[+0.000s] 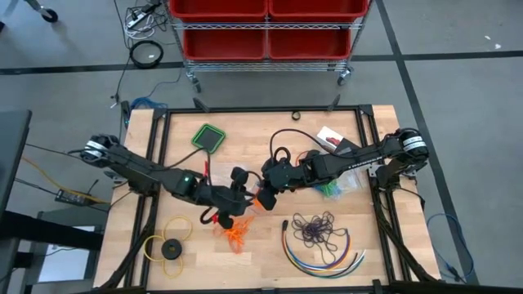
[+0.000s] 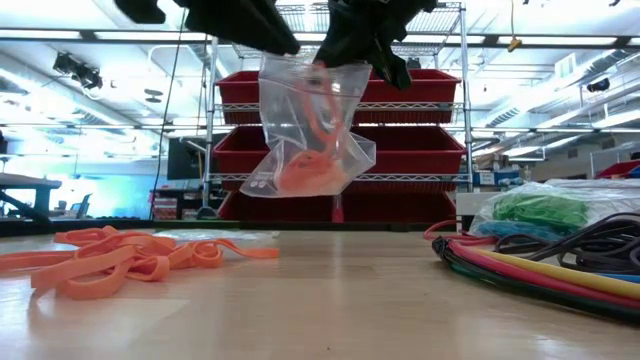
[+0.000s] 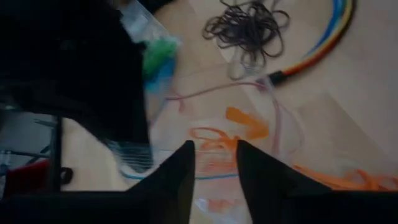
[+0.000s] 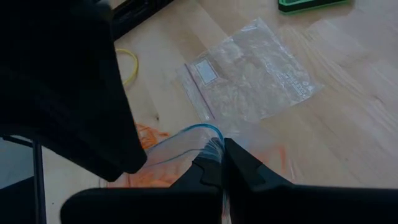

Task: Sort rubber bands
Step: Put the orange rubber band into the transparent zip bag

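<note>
right tool (image 4: 217,163) is pinched tight on the clear bag (image 2: 305,140) of orange rubber bands (image 2: 305,172), hanging above the surface (image 2: 330,300); left tool (image 3: 214,163) sits slightly parted over it, gripping nothing.

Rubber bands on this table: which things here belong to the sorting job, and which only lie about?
Job: orange rubber bands on the table; clear bag with orange bands, pinched by right gripper; left gripper over it; dark bands; green bands.
Lying about: coloured cables; yellow ring; green pad.

surface: wooden table (image 1: 384,245) | on it: orange rubber bands (image 1: 235,233), dark purple rubber bands (image 1: 316,228), cables (image 1: 323,260), empty bag (image 4: 252,78)
</note>
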Controlling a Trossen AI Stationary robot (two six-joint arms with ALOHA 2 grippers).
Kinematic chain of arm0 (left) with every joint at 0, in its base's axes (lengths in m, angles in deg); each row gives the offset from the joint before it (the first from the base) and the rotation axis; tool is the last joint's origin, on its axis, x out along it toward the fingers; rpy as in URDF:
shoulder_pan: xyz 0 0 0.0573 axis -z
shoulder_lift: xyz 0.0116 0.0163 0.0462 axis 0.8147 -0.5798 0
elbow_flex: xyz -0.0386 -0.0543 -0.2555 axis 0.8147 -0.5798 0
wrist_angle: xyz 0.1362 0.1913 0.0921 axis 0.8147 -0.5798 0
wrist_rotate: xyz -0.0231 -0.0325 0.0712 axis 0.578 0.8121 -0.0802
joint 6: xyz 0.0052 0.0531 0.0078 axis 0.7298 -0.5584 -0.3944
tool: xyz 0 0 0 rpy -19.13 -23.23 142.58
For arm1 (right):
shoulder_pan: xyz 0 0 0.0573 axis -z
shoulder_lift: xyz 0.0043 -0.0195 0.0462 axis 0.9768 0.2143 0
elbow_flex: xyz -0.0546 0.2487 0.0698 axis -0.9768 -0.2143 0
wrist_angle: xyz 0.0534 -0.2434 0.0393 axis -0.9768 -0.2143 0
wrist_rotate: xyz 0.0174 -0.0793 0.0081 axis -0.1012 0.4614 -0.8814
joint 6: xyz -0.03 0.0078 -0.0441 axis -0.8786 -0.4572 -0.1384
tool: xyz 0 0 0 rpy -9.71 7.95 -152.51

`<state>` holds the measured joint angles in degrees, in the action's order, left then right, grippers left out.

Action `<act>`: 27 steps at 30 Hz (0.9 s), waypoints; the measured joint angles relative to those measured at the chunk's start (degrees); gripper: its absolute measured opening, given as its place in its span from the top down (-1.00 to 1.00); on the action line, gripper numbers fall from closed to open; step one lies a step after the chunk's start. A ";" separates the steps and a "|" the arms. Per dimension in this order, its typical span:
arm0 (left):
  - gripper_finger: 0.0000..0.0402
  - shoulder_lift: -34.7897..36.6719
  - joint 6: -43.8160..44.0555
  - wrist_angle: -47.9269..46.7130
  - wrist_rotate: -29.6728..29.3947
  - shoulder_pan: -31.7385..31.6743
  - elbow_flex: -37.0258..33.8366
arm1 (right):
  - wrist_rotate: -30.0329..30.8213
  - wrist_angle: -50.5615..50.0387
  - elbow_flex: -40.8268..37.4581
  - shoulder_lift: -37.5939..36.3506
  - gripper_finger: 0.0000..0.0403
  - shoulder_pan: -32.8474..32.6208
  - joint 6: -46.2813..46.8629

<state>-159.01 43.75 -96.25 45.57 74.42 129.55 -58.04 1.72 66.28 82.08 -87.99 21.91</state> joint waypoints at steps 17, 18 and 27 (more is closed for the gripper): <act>0.05 1.73 16.08 -23.65 9.08 0.73 1.33 | -0.18 -0.27 0.00 0.00 1.00 -0.09 -0.48; 0.07 2.20 17.35 -23.35 10.62 1.03 -0.29 | -0.20 -0.28 0.00 0.00 1.00 -0.09 -0.48; 0.14 3.33 26.66 -1.58 23.88 5.43 -21.44 | -0.21 -0.24 0.00 0.00 1.00 -0.11 -0.44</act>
<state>-155.68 70.41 -97.83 69.45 79.85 108.11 -58.26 1.48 66.28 82.08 -88.10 21.47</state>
